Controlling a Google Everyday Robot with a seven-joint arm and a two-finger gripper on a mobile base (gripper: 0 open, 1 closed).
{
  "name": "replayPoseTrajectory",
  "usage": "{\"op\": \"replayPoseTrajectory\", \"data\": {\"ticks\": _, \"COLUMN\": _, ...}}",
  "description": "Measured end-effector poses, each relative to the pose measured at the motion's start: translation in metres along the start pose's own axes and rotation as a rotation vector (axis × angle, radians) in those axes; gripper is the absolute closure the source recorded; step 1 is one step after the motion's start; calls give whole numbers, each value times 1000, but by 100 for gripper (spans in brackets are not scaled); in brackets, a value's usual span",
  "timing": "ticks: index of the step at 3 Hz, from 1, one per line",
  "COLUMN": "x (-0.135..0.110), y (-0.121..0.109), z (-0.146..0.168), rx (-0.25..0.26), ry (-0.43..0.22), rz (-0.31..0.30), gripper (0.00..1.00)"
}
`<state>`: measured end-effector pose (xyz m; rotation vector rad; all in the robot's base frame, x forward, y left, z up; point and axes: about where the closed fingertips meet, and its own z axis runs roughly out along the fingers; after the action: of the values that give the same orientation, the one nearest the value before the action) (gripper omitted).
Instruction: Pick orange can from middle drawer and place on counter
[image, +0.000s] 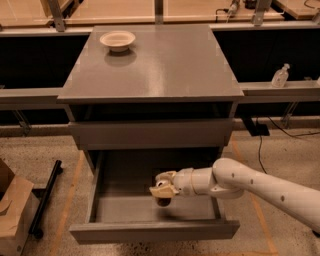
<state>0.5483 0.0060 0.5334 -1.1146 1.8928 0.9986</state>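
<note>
Reaching into the open drawer, the tool is clamped on the can, over the drawer's floor. A shut drawer front and the desk overhang behind it. A bowl sits on the desk's far left.

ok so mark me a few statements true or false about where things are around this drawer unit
1. The bowl sits on the counter. True.
2. The gripper hovers over the counter. False: it is down inside the open middle drawer.
3. The can stands beside the bowl. False: a small dark object just under the gripper, likely the orange can, is in the drawer.
4. A bottle stands on the ledge at the picture's right. True.
</note>
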Motion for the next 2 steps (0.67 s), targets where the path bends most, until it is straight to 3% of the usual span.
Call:
{"op": "replayPoseTrajectory", "data": {"ticks": 1, "x": -46, "y": 1, "z": -64, "rx": 0, "ry": -38, "rz": -38, "gripper": 100}}
{"op": "replayPoseTrajectory", "data": {"ticks": 2, "x": -98, "y": -10, "z": -127, "rx": -6, "ry": -22, "rz": -86, "gripper": 100}}
